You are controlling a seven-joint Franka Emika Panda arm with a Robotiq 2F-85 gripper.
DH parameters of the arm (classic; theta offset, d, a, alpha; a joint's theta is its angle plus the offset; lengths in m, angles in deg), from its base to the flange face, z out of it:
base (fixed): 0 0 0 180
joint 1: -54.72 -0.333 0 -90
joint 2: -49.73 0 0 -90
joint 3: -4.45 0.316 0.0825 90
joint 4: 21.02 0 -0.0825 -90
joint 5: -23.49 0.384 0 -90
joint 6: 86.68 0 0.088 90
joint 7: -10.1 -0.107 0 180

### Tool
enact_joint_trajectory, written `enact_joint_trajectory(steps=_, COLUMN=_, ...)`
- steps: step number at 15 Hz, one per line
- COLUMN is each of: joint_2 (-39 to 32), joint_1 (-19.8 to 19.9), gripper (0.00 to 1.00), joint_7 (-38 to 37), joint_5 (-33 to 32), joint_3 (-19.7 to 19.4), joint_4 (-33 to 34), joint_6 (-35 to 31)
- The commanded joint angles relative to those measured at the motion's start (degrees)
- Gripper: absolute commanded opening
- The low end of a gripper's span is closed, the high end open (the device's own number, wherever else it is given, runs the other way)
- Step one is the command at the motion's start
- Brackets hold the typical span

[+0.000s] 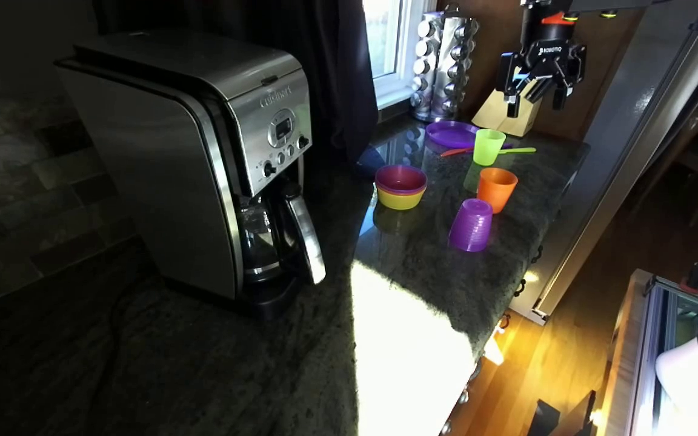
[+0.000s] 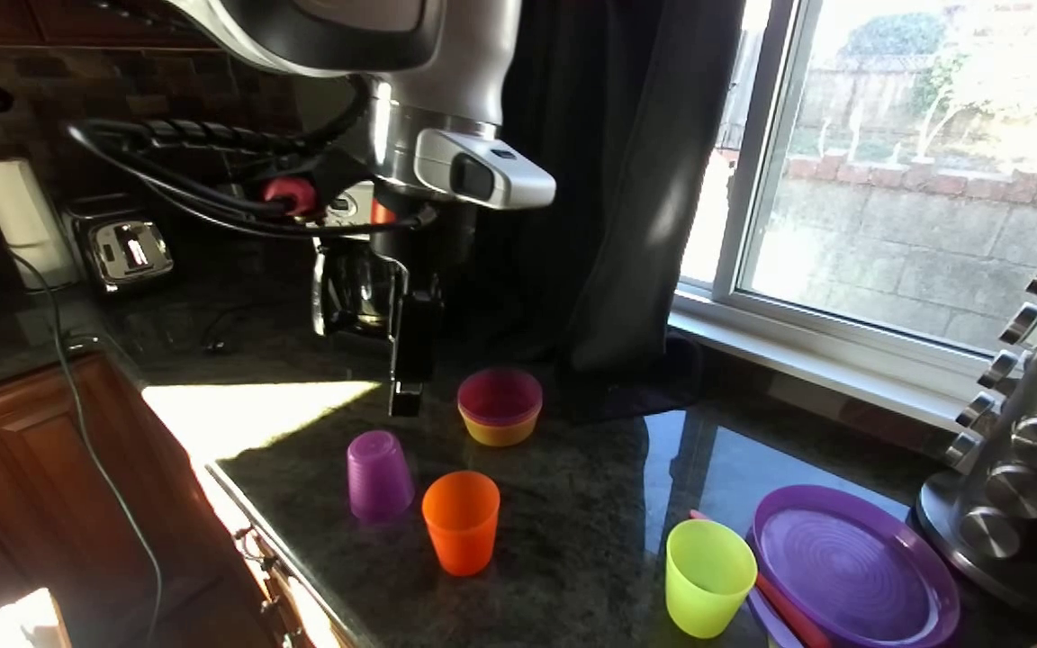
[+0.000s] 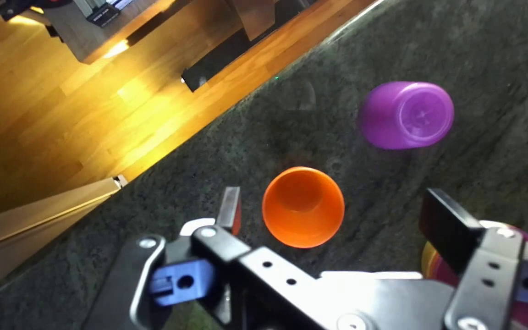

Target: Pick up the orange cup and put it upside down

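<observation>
Tool (image 3: 335, 212), nearest in wrist view, hangs empty, jaws apart; orange cup (image 3: 303, 207), mouth-up on the surface (image 3: 374, 183) beside the purple cup (image 3: 406, 115), should be centred between those jaws before a straight descent.

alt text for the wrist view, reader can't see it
An upright orange tumbler stands on a dark stone countertop, seen between the sides of the robot's open claw. An upside-down purple tumbler stands to the upper right; stacked bowls show partly behind the claw at lower right, and hardwood floor shows at upper left.
</observation>
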Motion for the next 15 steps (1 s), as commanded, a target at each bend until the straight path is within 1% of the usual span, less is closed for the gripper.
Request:
enact_joint_trajectory(steps=1, joint_2=-6.72, joint_1=1.77, gripper=1.0, joint_7=-5.25, joint_5=3.56, joint_3=-2.31, joint_4=4.31, joint_6=1.04)
enact_joint_trajectory(steps=4, joint_2=-10.37, joint_1=2.85, gripper=1.0, joint_7=-8.57, joint_5=7.12, joint_3=-4.43, joint_4=6.27, joint_6=0.76)
enact_joint_trajectory(steps=9, joint_2=-15.01, joint_1=4.09, gripper=1.0, joint_7=-13.99, joint_5=15.36, joint_3=-7.28, joint_4=8.37, joint_6=0.69)
enact_joint_trajectory(steps=11, joint_2=-16.07, joint_1=4.5, gripper=1.0, joint_7=-15.53, joint_5=19.62, joint_3=-8.24, joint_4=8.11, joint_6=0.03)
enact_joint_trajectory(steps=15, joint_2=-19.01, joint_1=5.76, gripper=1.0, joint_7=-15.5, joint_5=29.3, joint_3=-10.37, joint_4=7.32, joint_6=-2.47)
